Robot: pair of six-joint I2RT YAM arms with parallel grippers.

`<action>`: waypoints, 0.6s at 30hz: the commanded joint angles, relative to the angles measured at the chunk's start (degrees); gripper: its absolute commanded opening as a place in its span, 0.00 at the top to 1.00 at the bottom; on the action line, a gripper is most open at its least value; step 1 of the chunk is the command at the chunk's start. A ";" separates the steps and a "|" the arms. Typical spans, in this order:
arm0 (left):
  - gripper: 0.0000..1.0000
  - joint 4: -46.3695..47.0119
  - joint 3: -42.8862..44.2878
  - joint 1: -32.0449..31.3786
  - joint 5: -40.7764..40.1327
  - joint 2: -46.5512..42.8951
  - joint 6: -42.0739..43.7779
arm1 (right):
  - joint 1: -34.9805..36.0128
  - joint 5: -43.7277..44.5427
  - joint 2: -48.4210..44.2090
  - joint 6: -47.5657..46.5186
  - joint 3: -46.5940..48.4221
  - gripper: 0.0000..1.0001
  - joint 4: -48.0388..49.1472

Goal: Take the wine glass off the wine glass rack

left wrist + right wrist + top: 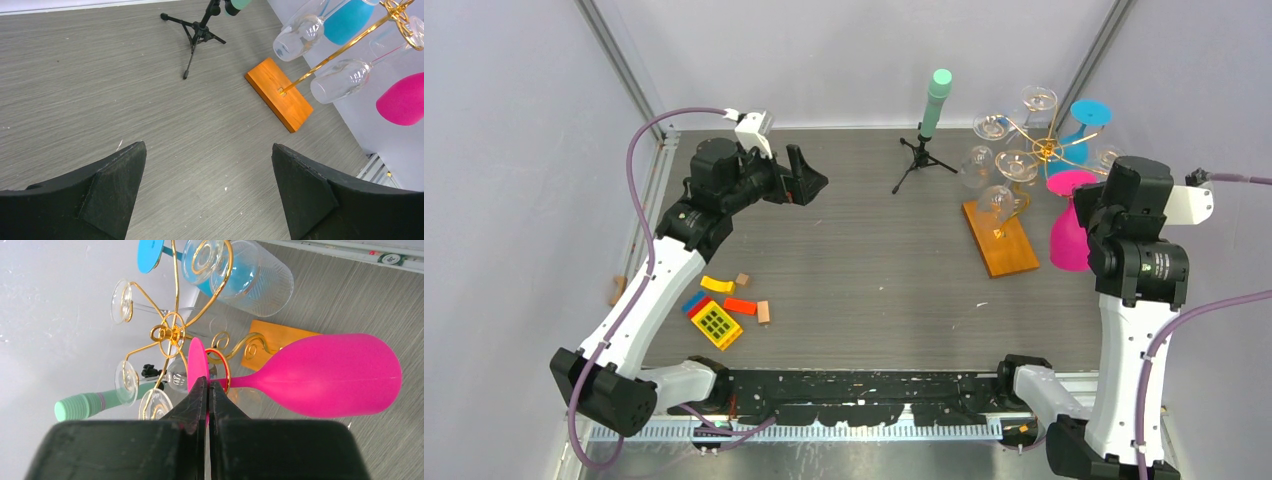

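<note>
a: where is the pink wine glass sitting?
b: it is hanging on the wine glass rack, its stem lying through a gold curl and its bowl tilting outward.
a: and the right gripper?
b: it is pinching tight on the glass's flat pink foot.
a: the left gripper?
b: it is hovering over the table with fingers spread wide, well apart from the rack.
a: other glasses?
b: a blue glass and clear glasses are hanging from the other arms.

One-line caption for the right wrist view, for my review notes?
Right gripper pinches the foot of the pink wine glass hanging on the gold wire rack.
</note>
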 commanded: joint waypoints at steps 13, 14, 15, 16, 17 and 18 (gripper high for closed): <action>0.00 1.95 -0.21 -0.33 -1.53 -1.26 0.16 | -0.20 -4.54 -6.69 6.70 -7.84 1.00 9.09; 0.00 1.88 -0.23 -0.33 -1.53 -1.32 0.16 | -0.20 -4.99 -6.69 6.96 -8.29 1.00 9.48; 0.00 1.86 -0.21 -0.33 -1.60 -1.43 0.22 | -0.20 -5.32 -6.58 7.50 -8.56 1.00 10.37; 0.00 1.82 -0.21 -0.33 -1.61 -1.46 0.24 | -0.20 -5.89 -6.54 7.66 -9.07 1.00 11.32; 0.00 1.79 -0.20 -0.33 -1.62 -1.53 0.25 | -0.21 -6.07 -6.41 7.98 -9.16 1.00 11.69; 0.00 1.77 -0.20 -0.33 -1.62 -1.61 0.25 | -0.21 -6.17 -6.33 8.17 -9.44 1.00 12.01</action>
